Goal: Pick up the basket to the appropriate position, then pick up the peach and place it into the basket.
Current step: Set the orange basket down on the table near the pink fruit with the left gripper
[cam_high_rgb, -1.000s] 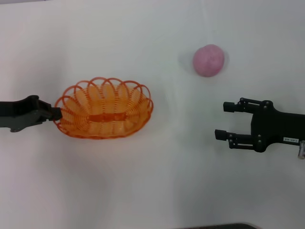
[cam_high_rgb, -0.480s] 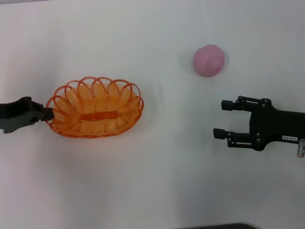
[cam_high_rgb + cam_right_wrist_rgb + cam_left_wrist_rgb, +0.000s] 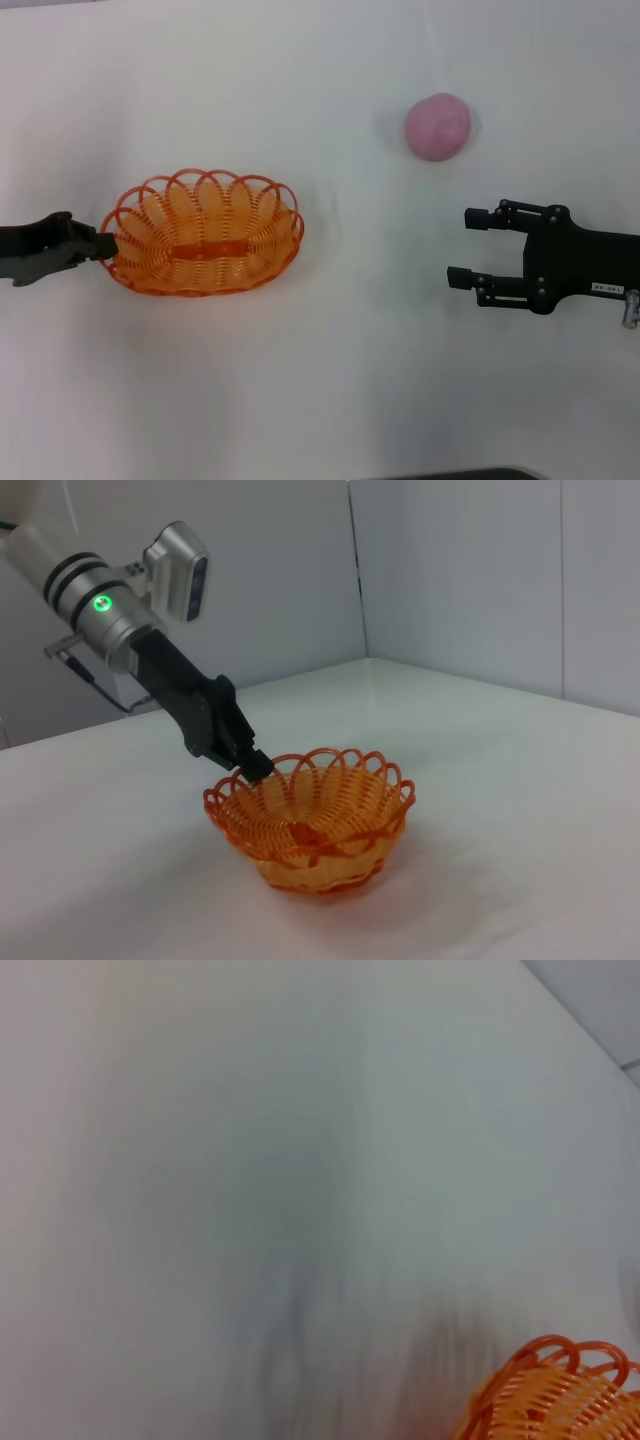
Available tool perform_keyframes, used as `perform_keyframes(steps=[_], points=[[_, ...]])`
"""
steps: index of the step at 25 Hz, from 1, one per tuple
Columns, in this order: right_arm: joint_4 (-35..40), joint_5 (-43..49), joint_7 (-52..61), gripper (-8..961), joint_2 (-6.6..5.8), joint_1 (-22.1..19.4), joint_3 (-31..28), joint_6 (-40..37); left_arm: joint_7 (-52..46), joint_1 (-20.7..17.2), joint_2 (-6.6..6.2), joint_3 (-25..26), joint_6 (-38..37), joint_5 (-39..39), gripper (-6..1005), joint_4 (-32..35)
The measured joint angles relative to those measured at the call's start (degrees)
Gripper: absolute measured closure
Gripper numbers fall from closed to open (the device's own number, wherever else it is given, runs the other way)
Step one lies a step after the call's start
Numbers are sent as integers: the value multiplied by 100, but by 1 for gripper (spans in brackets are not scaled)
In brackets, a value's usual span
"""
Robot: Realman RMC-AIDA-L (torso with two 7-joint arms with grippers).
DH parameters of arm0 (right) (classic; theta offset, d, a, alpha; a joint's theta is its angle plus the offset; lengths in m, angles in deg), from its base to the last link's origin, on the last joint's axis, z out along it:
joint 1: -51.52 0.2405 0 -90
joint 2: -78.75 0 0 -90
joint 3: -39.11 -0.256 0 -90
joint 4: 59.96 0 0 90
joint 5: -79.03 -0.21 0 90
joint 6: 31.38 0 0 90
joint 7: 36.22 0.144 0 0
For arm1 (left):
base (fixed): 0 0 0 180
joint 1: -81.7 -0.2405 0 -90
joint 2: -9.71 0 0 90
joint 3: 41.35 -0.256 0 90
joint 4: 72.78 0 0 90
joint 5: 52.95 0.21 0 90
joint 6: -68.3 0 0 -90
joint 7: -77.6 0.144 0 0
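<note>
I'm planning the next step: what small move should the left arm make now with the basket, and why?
Probably open the left gripper and back off: it is pinched on the rim of the orange basket, which looks set down on the table. The peach lies untouched beyond the open right gripper.

One basket (image 3: 202,234) — one peach (image 3: 437,126) — two grippers.

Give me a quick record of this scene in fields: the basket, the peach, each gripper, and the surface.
basket: orange basket, upright on the table, nothing in it
peach: pink peach, on the table, apart from the basket, toward the robot's right
left gripper: left gripper, shut on the basket's rim at its left end
right gripper: right gripper, open, holds nothing, nearer the robot than the peach, not touching it
surface: white table
</note>
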Motion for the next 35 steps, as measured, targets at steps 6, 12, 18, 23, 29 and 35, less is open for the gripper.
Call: perform_keyframes(steps=[6,12,18,23,29,35], points=[[0,0,0,142,0,1,-8,5,-12,-122,0,-54,60,-170,947,44],[0,0,0,142,-1,9,-8,2,-19,-234,0,-84,168,-330,945,19],[0,0,0,142,-1,9,-8,0,-19,-240,0,-116,188,-330,943,4],[0,7,0,141,-1,-2,-8,4,-20,-238,0,-144,193,-334,941,-3],[0,26,0,141,-1,-11,-7,13,-20,-247,0,-129,211,-401,938,-41],[0,37,0,141,-1,0,-6,21,-12,-250,-1,-130,204,-422,933,-100]])
